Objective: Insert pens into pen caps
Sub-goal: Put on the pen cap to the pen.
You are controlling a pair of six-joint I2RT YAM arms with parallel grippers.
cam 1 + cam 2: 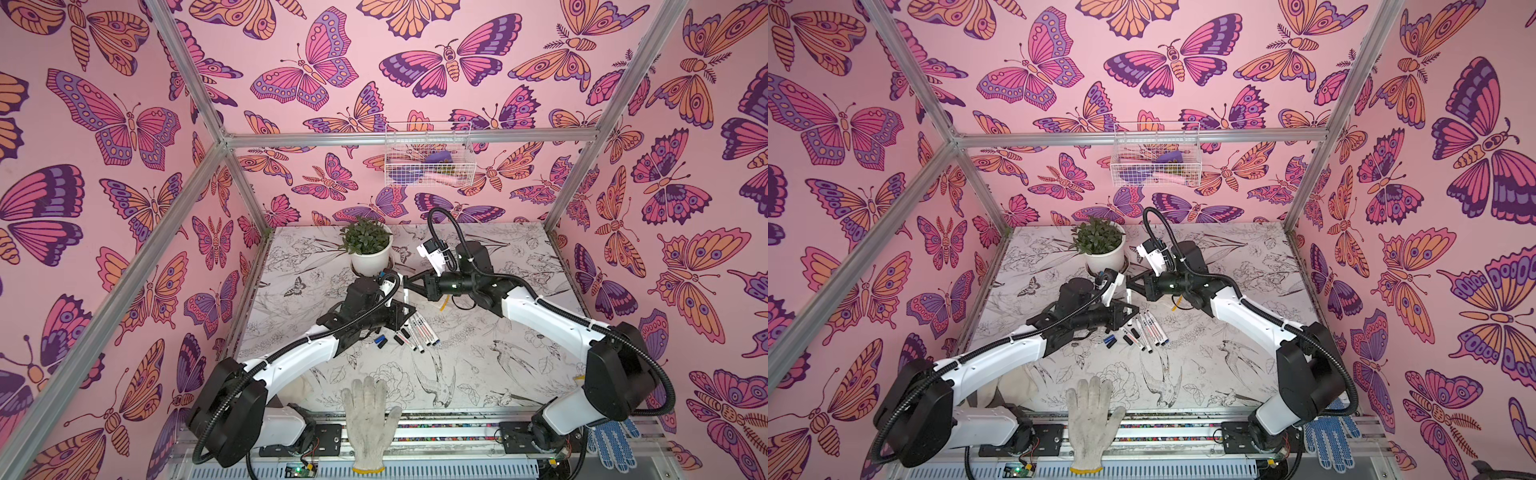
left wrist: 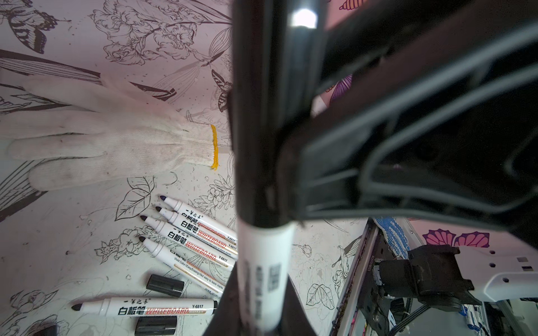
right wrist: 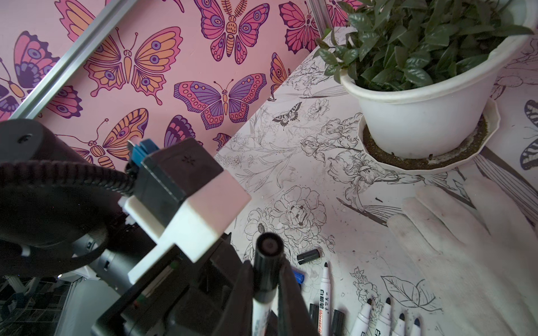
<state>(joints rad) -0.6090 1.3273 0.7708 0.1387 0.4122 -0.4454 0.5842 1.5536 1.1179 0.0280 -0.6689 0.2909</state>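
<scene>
My left gripper [image 2: 262,314] is shut on the white barrel of a pen [image 2: 263,270] and holds it upright above the table. A black pen cap [image 3: 267,261] sits over that pen's upper end, and my right gripper [image 3: 266,272] is shut on the cap from the other side. In both top views the two grippers meet at mid-table, left [image 1: 401,309] and right [image 1: 409,286], around the held pen [image 1: 1128,297]. Several uncapped pens [image 2: 189,232] lie side by side below, and one pen [image 2: 145,308] lies apart. Loose black caps [image 2: 164,285] and a blue cap [image 3: 298,276] lie beside them.
A potted plant [image 1: 368,245] in a white pot stands just behind the grippers. A white knit glove [image 1: 370,419] lies at the front edge and a blue-dotted glove [image 1: 613,444] at the front right. A wire basket [image 1: 428,158] hangs on the back wall.
</scene>
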